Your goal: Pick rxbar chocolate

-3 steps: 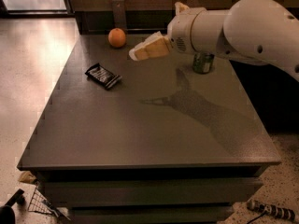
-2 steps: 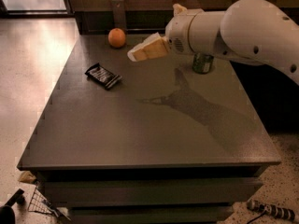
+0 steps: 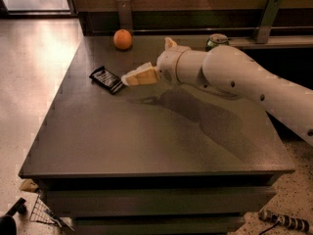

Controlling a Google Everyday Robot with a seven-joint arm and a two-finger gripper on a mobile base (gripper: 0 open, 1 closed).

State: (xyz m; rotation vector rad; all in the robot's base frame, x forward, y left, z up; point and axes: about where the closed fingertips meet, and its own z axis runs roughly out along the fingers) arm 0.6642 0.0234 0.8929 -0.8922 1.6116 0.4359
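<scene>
A small flat rectangular snack bar in a shiny black wrapper with white lettering (image 3: 106,79) lies flat on the dark grey matte tabletop (image 3: 146,146), in its far left part and a little in from the left edge. The snack bar's long axis runs on a diagonal: one short end points toward the far left corner and the other toward the near right. The tan gripper (image 3: 126,78) at the end of the thick white rounded arm (image 3: 234,77) points left, and its tip is just beside the snack bar's near-right end. It does not touch the wrapper; whether the gripper is open or closed, I cannot tell. The arm comes in from the right edge of the scene and crosses above the far right part of the tabletop, where it casts a dark shadow on the surface below it. A round orange fruit (image 3: 122,39) sits near the far edge, beyond the snack bar and well apart from it. A green drink can (image 3: 216,39) stands upright to the right, well in from the far edge, its lower part hidden behind the arm.
</scene>
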